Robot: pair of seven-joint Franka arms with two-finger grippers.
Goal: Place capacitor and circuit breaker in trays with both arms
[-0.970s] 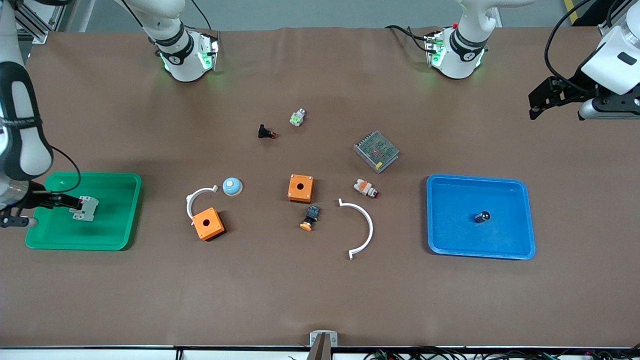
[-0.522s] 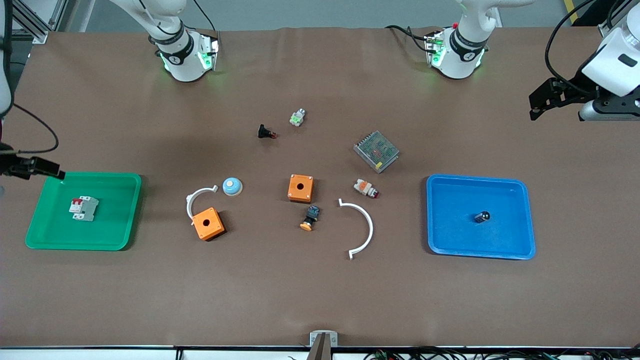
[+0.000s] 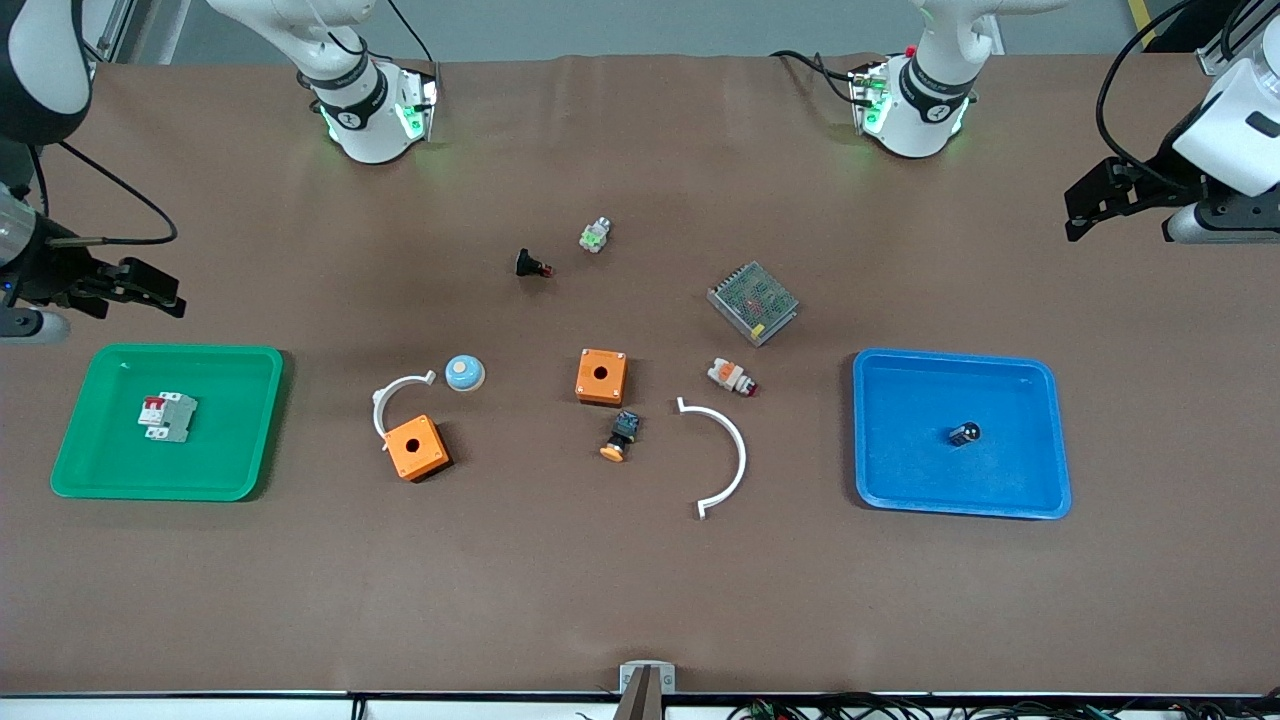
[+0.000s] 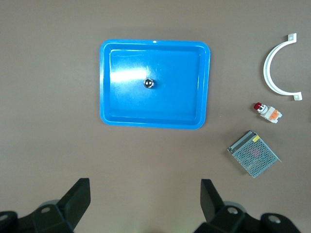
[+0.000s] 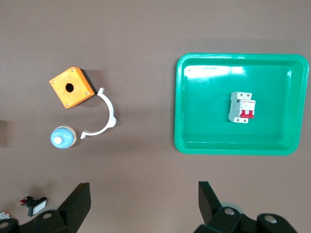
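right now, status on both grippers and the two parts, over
Left gripper and right gripper open, empty, raised. Tiny black silver-topped capacitor in blue tray; white-grey circuit breaker in green tray. Nothing obstructing.

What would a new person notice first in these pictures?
The two bright trays: the green tray at the right arm's end holds the circuit breaker, and the blue tray at the left arm's end holds the capacitor. Both grippers, left gripper and right gripper, hang open and empty.

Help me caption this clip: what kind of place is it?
Probably a robotics lab bench for sorting electrical parts: brown-covered table, green tray holding the circuit breaker, blue tray holding the capacitor, loose orange boxes.
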